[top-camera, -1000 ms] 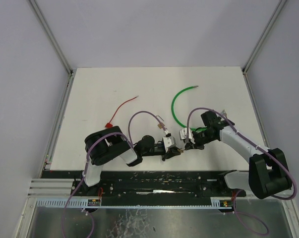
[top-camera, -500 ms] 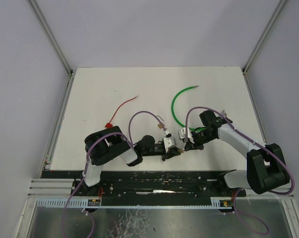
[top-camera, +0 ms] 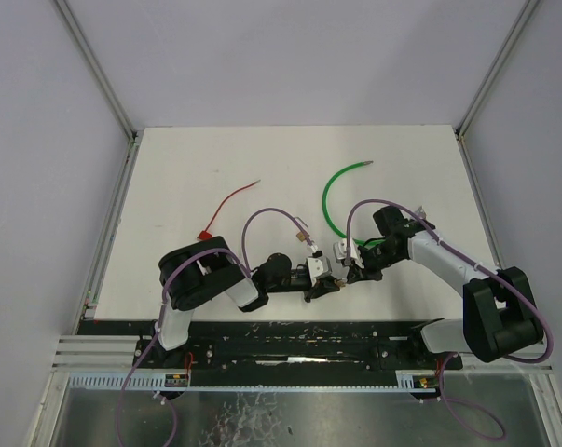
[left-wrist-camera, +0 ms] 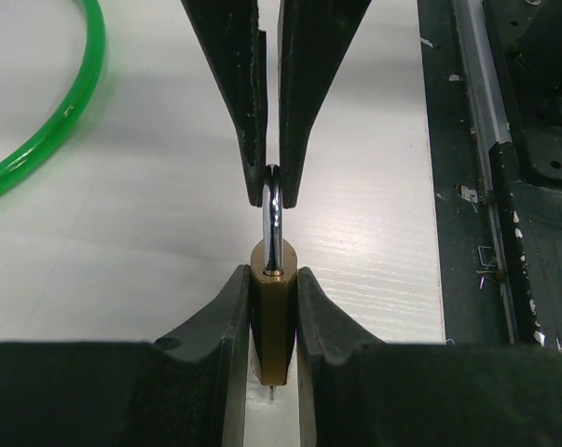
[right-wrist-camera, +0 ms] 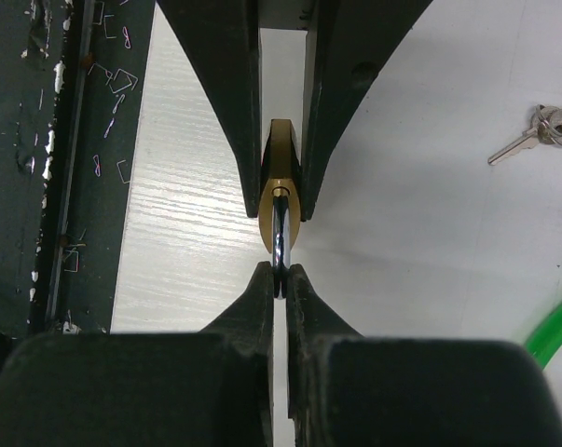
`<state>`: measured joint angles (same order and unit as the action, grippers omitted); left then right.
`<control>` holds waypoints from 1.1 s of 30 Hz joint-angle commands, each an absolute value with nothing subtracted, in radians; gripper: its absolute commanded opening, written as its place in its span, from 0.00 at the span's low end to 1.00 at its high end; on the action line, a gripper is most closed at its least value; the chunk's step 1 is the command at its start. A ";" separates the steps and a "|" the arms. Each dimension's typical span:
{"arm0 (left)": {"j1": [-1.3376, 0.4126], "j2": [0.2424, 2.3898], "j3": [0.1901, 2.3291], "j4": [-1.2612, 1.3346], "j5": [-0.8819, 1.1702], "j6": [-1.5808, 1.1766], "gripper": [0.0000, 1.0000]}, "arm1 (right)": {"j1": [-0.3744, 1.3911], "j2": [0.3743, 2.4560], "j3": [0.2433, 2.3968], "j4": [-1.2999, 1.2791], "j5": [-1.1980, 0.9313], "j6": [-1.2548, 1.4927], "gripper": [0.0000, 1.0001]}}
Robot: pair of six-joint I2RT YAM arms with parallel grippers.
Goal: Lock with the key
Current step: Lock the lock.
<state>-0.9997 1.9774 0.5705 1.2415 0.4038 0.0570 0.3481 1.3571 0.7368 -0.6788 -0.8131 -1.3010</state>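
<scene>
Brass padlock (left-wrist-camera: 271, 321) clamped in left hand (left-wrist-camera: 273, 284) | right hand (right-wrist-camera: 281, 277) pinching shackle (right-wrist-camera: 281, 237) | keys (right-wrist-camera: 544, 126) loose at right hand's 2 o'clock

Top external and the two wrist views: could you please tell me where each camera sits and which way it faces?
Top external: above, behind the bases, looking down at the table; both arms show.
Left wrist: on the left arm, facing the right gripper; own fingers clamp the padlock body.
Right wrist: facing the left gripper; own fingers pinch the shackle.
Shared: both wrist views show the padlock and green cable.
</scene>
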 commanded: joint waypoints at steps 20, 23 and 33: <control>-0.985 2.045 0.597 1.515 0.425 0.102 0.00 | 0.505 1.310 0.719 -0.614 -0.879 -1.249 0.00; -0.982 2.061 0.607 1.522 0.424 0.098 0.00 | 0.517 1.306 0.705 -0.600 -0.873 -1.250 0.00; -0.979 2.071 0.612 1.514 0.399 0.086 0.00 | 0.587 1.318 0.703 -0.544 -0.852 -1.206 0.00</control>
<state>-0.9745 2.0502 0.5606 1.3975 0.4812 0.0647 0.4820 1.2823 0.7307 -0.6514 -0.6388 -1.2102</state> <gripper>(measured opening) 0.164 0.033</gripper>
